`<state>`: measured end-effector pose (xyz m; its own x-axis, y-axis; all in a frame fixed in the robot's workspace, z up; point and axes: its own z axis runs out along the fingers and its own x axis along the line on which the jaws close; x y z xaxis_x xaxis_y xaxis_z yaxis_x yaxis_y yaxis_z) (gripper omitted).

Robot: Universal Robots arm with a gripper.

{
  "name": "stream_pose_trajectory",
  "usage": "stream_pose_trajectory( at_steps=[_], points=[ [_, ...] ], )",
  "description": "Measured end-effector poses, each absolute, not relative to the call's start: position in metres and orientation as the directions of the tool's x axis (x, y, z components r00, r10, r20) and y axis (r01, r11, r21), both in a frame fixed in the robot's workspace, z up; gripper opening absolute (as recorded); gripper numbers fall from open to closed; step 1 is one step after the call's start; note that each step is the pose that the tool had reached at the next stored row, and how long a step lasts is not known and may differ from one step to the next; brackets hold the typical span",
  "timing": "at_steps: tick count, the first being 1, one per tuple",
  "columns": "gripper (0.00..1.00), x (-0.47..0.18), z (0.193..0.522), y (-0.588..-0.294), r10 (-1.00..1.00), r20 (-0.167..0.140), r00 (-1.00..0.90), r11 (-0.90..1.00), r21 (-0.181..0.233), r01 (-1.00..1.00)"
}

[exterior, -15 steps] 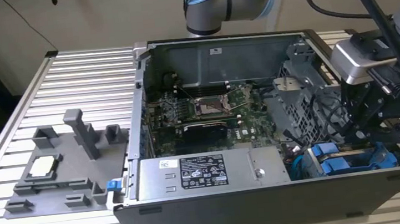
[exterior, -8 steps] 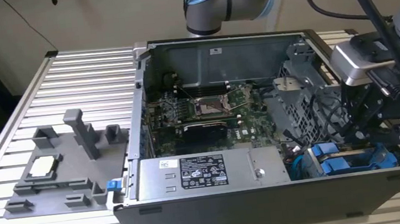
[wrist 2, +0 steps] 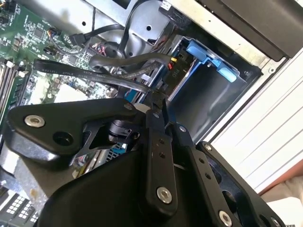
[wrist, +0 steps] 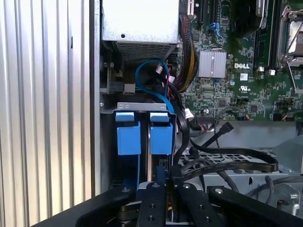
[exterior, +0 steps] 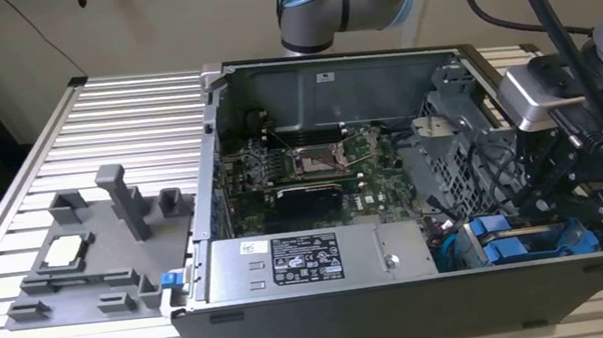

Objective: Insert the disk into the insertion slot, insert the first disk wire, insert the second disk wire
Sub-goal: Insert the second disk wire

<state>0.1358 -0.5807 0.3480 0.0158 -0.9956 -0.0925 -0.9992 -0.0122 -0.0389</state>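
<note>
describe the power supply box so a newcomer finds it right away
Start at the open computer case on the ribbed metal table. Along the case's near wall, below the green motherboard, lies the power supply, a long silver metal box. Its black-and-white label sets it apart from the blue drive carriers toward the exterior view's right, where the gripper works.

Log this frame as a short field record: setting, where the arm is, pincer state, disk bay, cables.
setting: open computer case on a slatted metal table
arm position: pincer lowered into the case corner at the exterior view's right
pincer state: fingers close together on a dark cable connector; grip not certain
disk bay: two blue carrier tabs side by side in the bay
cables: black flat cables loose beside the bay
</note>
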Motion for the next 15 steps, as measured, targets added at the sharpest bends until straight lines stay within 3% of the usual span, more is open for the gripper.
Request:
stream_pose_trajectory(
  at_steps=[15],
  points=[
    [0.16, 0.1384, 0.3421, -0.5808, -0.996, -0.092, 0.009, -0.006, -0.039, -0.999]
  ],
)
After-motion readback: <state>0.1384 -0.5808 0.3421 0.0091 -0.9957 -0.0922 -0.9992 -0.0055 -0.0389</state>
